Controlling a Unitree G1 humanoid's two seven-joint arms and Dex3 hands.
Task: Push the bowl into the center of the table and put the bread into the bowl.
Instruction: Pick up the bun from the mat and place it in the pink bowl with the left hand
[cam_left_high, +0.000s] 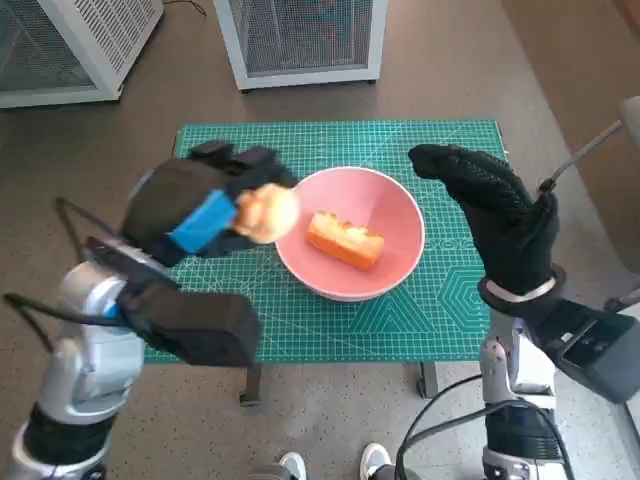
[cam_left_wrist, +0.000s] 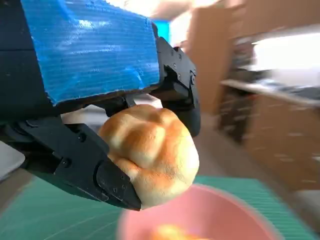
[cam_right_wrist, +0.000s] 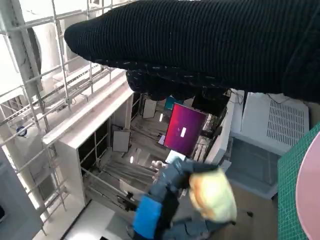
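A pink bowl (cam_left_high: 398, 232) sits near the middle of the green cutting mat (cam_left_high: 420, 320); an orange-brown slice of bread (cam_left_high: 345, 240) lies inside it. My left hand (cam_left_high: 195, 205) holds a round golden bread roll (cam_left_high: 267, 212) raised above the mat, just left of the bowl's rim. In the left wrist view the black fingers (cam_left_wrist: 85, 165) grip the roll (cam_left_wrist: 150, 155) above the bowl (cam_left_wrist: 210, 212). My right hand (cam_left_high: 495, 210) hovers right of the bowl, fingers extended, holding nothing. The right wrist view shows the glove (cam_right_wrist: 210, 45), the roll (cam_right_wrist: 212, 195) and the left hand (cam_right_wrist: 150, 215).
The mat covers a small table with its front edge near my arms. White mesh cabinets (cam_left_high: 300, 40) stand on the floor beyond it. A person's shoes (cam_left_high: 380, 462) show below the table's front edge. A grey device (cam_left_high: 600, 350) sits at the right.
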